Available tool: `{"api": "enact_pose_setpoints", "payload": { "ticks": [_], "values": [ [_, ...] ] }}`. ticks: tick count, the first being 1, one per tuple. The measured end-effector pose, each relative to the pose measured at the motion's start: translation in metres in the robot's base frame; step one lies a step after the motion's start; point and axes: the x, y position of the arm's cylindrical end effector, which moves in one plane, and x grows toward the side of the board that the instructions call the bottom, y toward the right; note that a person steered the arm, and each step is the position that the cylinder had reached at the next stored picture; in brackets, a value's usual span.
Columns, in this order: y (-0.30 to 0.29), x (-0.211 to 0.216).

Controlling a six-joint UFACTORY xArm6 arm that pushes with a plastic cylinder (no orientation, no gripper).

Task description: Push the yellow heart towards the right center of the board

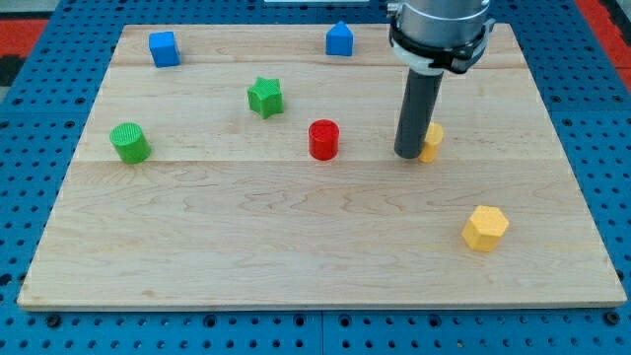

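**Rod tip set against the yellow heart, right of the board's middle**

The end effector is a straight dark rod with no jaws to spread or press together, so it pinches nothing; my tip (409,155) rests on the surface at the left edge of the small yellow heart-shaped block (432,141), touching it or just beside it. The rod hides most of that block, so its shape cannot be made out clearly. It lies right of the board's centre, in the middle band between top and bottom.

The surface is a pale wooden board (246,247) made of joined planks with visible grain, and it fills most of the view. Around it runs a blue perforated base (20,197) dotted with holes, with red patches at the view's top corners.

A red cylinder block (323,139) stands near the tip, toward the view's left. A green star block (265,97) sits further left and higher, and a green cylinder block (129,142) lies near the left edge. A blue cube block (164,48) is at the top left, and a blue house-shaped block (340,38) at the top centre. A yellow hexagonal block (485,228) rests toward the lower right, well apart from the tip.
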Motion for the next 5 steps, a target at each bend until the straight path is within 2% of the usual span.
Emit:
{"api": "enact_pose_setpoints", "payload": {
  "ticks": [1,5],
  "values": [
    [0.0264,-0.0245],
    [0.0216,-0.0293]
  ]
}}
